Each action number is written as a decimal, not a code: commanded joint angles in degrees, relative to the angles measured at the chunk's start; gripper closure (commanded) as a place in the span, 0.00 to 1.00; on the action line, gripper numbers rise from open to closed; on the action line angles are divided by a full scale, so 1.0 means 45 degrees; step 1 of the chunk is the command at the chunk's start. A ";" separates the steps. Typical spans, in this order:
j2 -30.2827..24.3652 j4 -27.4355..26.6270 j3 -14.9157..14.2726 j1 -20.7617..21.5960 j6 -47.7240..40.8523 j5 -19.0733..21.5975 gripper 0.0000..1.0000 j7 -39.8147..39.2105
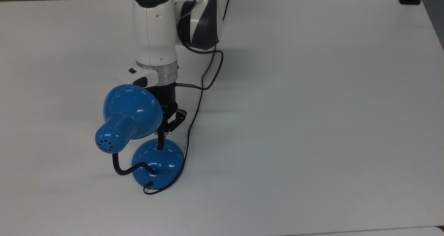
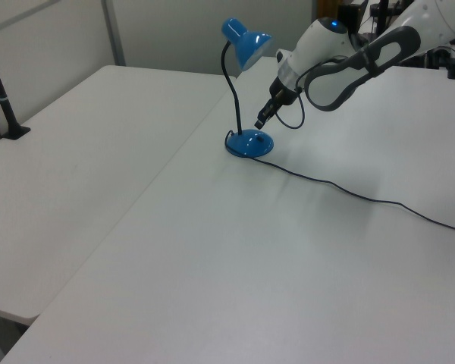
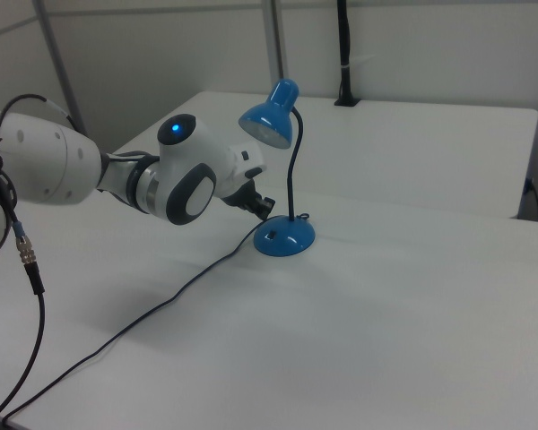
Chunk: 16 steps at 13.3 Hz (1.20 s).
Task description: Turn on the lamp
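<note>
glossy blue lamp [image 1: 130, 118] upright on its domed base, black gooseneck, dome shade tilted downward, unlit

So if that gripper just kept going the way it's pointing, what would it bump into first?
Most likely the lamp's round blue base, about where its small black switch sits. The gripper points down at it, apparently almost touching.

- The lamp [image 1: 133, 119] has a glossy blue shade and domed base; its cap carries a pattern of small dark holes.
- Its gooseneck [image 2: 230, 92] is black, and so is its thin cord [image 2: 364, 198].
- The arm [image 1: 154, 31] is white with dark grey joint sections, a silver ring at the wrist and a blue light on top.
- The gripper [image 1: 161, 138] is black.
- The table [image 1: 312, 107] is plain white.
</note>
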 commanded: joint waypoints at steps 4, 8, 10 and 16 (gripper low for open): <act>0.0158 -0.0153 0.0128 -0.0025 0.0470 0.0581 1.00 0.0042; 0.0158 -0.0173 0.0324 -0.0200 0.0470 0.0581 1.00 0.0022; 0.0196 -0.0115 0.0324 -0.0259 0.0470 0.0581 1.00 0.0022; 0.0763 0.0237 0.0324 -0.0376 0.0490 0.0601 1.00 0.0100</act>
